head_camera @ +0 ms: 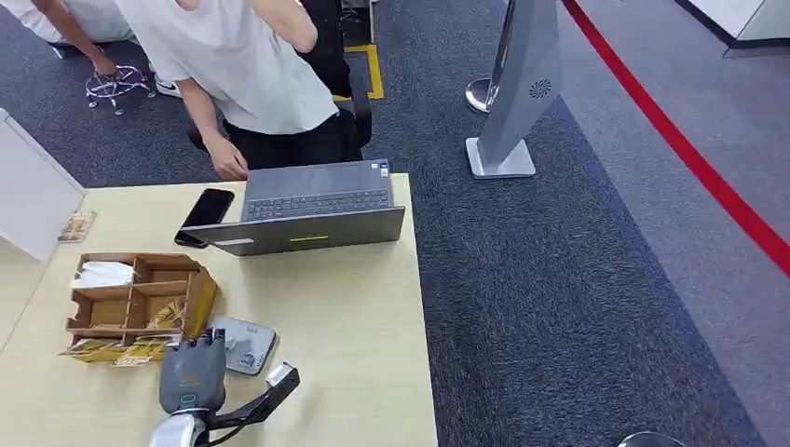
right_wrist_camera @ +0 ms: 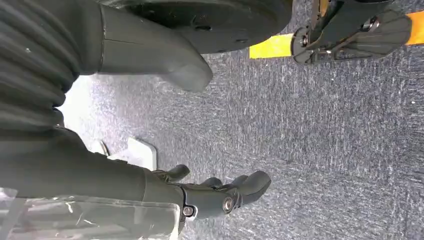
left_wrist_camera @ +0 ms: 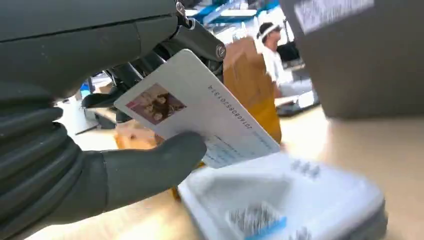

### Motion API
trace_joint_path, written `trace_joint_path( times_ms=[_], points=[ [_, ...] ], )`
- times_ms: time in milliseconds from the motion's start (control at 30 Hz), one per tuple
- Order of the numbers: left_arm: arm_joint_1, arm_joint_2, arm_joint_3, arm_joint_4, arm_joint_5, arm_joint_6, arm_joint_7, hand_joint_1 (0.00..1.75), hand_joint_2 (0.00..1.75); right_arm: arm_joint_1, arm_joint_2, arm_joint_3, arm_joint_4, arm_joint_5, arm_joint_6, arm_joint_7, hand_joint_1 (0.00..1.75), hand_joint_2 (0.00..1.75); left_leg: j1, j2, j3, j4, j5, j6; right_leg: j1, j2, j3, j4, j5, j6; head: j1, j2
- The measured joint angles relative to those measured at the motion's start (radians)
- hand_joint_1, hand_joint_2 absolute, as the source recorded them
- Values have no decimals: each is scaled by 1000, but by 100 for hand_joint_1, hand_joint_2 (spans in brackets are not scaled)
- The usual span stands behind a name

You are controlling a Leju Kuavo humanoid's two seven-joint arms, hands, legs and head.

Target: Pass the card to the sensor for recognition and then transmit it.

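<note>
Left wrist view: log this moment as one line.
left hand: holds white photo ID card | card: tilted above pale grey flat card reader | right hand: empty, over carpet

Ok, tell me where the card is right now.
In the left wrist view the card is pinched in the left hand, just above the grey sensor, beside the wooden organizer at the table's near left.

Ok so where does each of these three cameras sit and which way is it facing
Head view: high on the robot, looking down at the table; left robot hand shows.
Left wrist view: behind the left robot hand, facing the card it holds above the card reader.
Right wrist view: on the hanging arm, facing carpet; right robot hand shows.
Shared: head and left wrist views show the card reader.
</note>
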Motion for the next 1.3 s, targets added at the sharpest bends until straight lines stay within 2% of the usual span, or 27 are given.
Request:
trace_joint_path(
  times_ms=[200,433,500,633,700,767,867,1033,1133,1300],
  points=[
    [15,8,0,-82,-2,2,-8,175,175,0,0,-6,0,-7,0,-1,0,175,0,0,0,0,0,0,0,-1,0,0,0,0,0,0],
    [22,13,0,-118,-4,11,-9,175,175,0,0,-9,0,-8,0,-1,0,175,0,0,0,0,0,0,0,-1,0,0,0,0,0,0],
    [35,16,0,-143,-34,68,-10,175,175,0,0,-11,0,-8,-5,-2,0,175,0,0,0,0,0,0,0,0,0,0,0,0,0,0],
    [55,42,0,-260,-62,229,8,175,175,1,0,-20,0,-8,-3,-3,0,175,0,0,0,0,0,0,0,0,0,0,0,0,0,0],
    [68,49,0,-314,-63,281,-21,175,175,1,0,-26,0,-7,-3,-3,0,175,0,0,0,0,0,0,0,-1,0,0,0,0,-1,0],
    [86,47,0,-376,-63,345,-99,175,175,1,0,-29,0,0,1,-4,0,175,0,-1,-1,0,0,0,0,-1,0,0,0,0,0,0],
    [95,24,23,-473,-63,366,-200,175,175,1,0,-30,0,13,7,-4,0,175,0,-1,-1,0,0,0,0,-1,0,0,0,0,2,0],
    [101,7,45,-558,-63,369,-216,175,175,1,0,-30,0,13,11,-4,0,175,0,-1,0,0,0,0,0,-1,0,0,0,0,1,0],
    [93,-5,70,-607,-63,369,-255,175,175,1,0,-30,0,30,15,-2,0,175,0,-1,0,0,0,0,0,-1,0,0,0,0,1,0],
    [49,-6,132,-641,-63,368,-262,175,175,0,0,-30,0,43,24,-1,0,175,0,-1,0,0,0,0,0,-1,0,0,0,0,1,0]
  ],
)
